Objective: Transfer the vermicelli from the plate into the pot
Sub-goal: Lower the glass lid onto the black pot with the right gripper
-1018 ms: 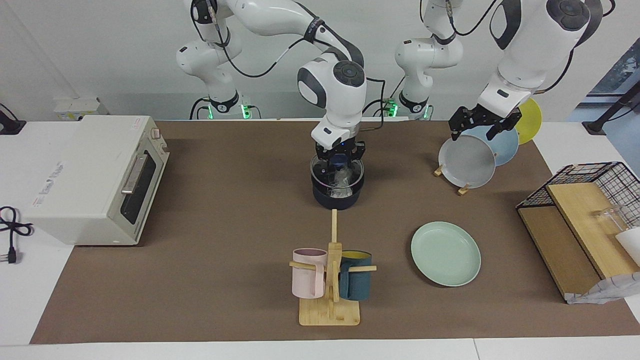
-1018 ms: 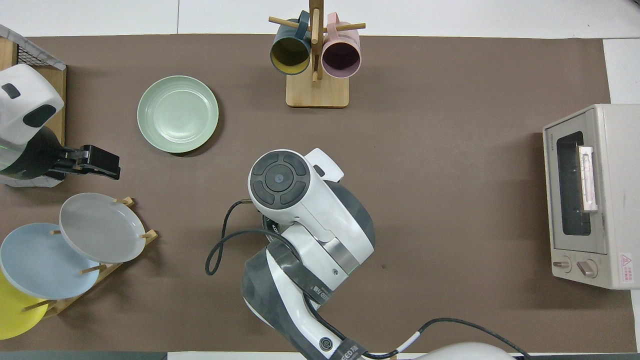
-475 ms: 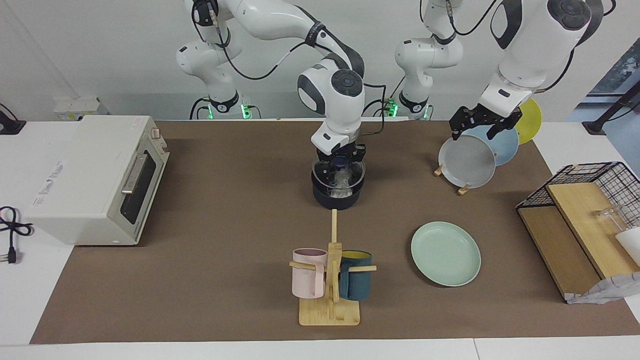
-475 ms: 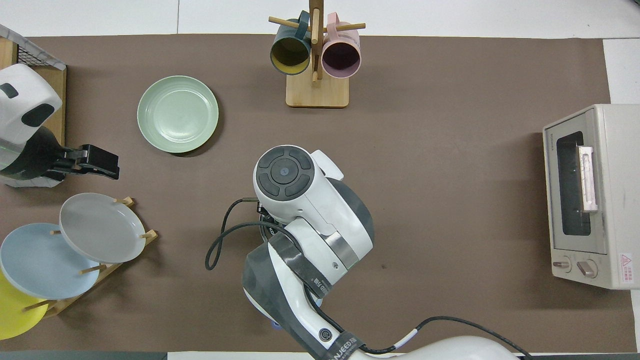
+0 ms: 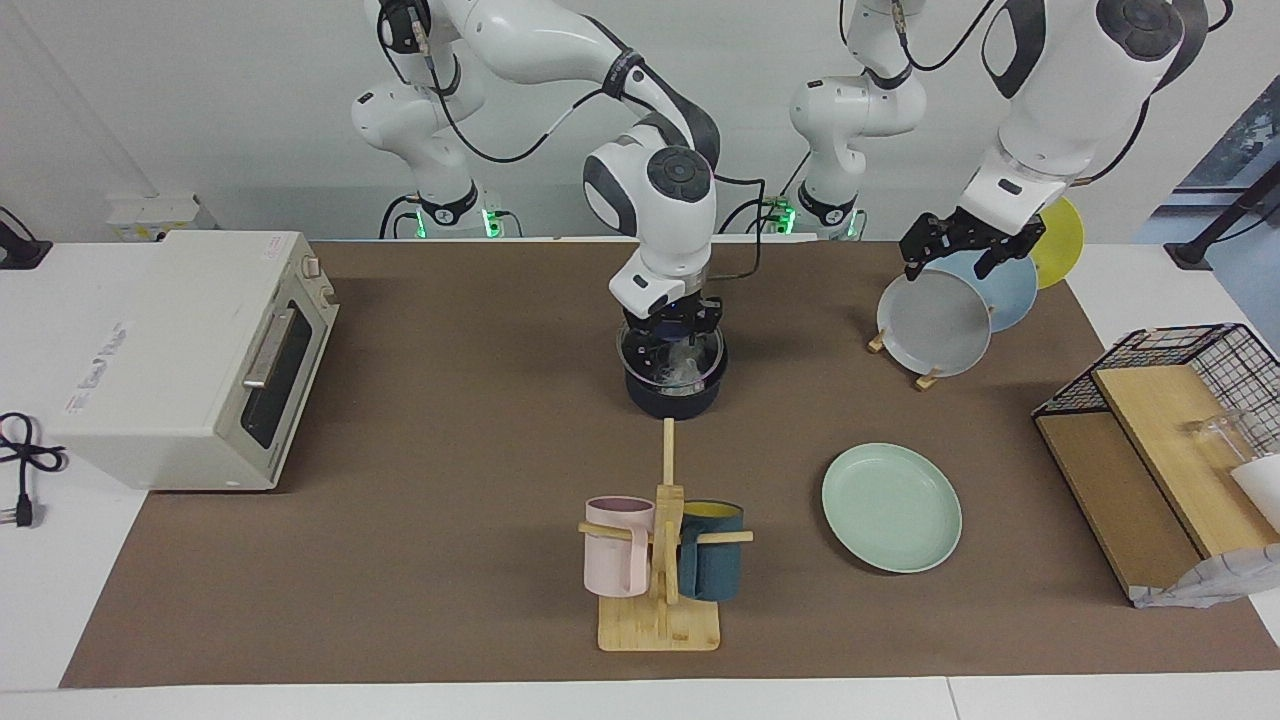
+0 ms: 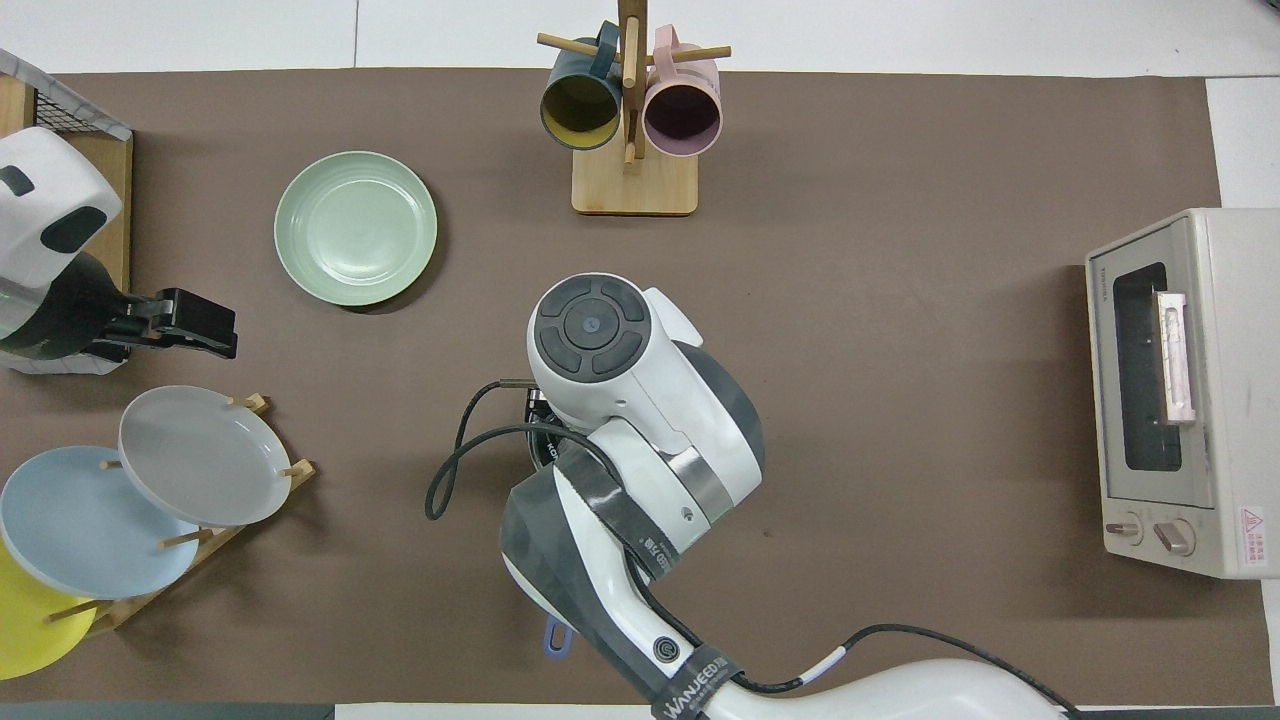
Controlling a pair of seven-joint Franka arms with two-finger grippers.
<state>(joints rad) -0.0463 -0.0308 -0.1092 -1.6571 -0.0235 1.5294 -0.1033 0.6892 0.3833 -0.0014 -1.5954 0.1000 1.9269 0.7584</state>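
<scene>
You're at the drop step: right gripper sits over the pot, mid-table toward the robots' edge, w/ the glass lid in it. Can't tell its fingers. Plate is bare. Left gripper waits over the plate rack, fingers spread. Next: lift straight out, w/o dragging the lid.

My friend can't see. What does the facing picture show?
The right tool is over the pot, where the glass lid lies. The green plate sits bare beside the mug rack. The left tool waits over upright plates.
</scene>
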